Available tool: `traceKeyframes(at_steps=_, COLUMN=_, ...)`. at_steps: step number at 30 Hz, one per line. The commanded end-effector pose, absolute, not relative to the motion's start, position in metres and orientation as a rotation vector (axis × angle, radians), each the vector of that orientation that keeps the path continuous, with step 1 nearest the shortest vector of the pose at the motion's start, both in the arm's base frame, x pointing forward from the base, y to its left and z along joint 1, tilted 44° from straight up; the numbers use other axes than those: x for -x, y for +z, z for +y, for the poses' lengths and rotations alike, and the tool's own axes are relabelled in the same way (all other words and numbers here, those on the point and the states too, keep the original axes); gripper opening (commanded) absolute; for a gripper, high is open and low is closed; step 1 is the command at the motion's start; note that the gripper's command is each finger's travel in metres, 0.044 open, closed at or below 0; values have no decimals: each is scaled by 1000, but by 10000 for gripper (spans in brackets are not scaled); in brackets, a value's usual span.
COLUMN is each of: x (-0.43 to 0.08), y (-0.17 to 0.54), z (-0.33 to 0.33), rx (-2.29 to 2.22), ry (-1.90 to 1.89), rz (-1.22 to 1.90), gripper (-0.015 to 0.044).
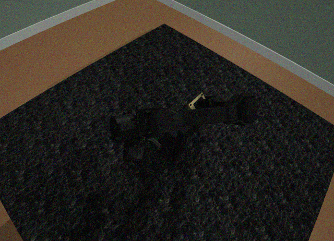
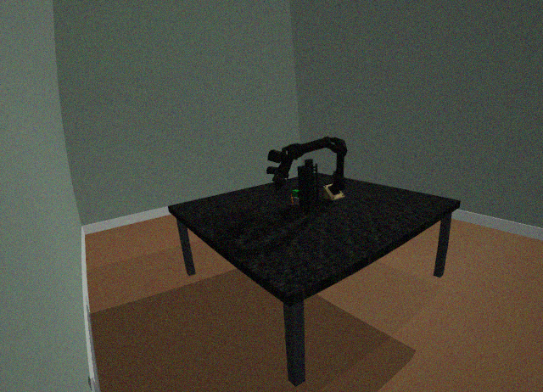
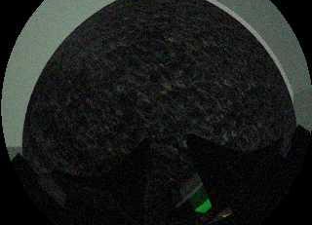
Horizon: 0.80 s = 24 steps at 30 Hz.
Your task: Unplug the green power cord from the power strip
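Note:
A small green piece [image 1: 156,139] [image 2: 295,191] [image 3: 203,206], which looks like the green plug, shows beside a grey piece [image 1: 155,142] [image 3: 190,186]. Both are partly hidden. Whether the plug sits in a socket, and where its cord runs, I cannot tell. The power strip cannot be made out surely in the dark. My gripper [image 2: 277,185] [image 3: 169,140] is partly open, with nothing seen between its fingers. It points down above the table, to the left of the green piece in the exterior view. The right finger partly covers the grey piece in the wrist view.
A tall dark upright block [image 2: 306,186] stands right beside the green piece. A small orange bit [image 2: 292,198] shows there too. The arm's base has a cream bracket [image 1: 194,102] [image 2: 327,192]. My forearm hangs over the middle of the dark table [image 1: 229,179] [image 2: 350,234].

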<state>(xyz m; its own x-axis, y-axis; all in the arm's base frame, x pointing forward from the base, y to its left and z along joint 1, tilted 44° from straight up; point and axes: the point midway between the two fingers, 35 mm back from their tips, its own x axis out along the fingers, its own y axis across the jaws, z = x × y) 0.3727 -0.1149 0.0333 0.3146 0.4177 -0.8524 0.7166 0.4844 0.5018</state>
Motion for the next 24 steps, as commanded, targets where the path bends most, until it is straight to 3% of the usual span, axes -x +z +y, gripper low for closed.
traceKeyframes(at_steps=1, x=-303, y=8, z=-124, rx=-1538, ry=-567, rz=1574, gripper=160)
traceKeyframes(at_steps=5, x=-269, y=7, z=-124, rx=-1748, ry=-733, rz=1703, gripper=160)
traceKeyframes(at_steps=24, x=-270, y=13, z=-118, rx=-1750, ry=-734, rz=1704, gripper=160)
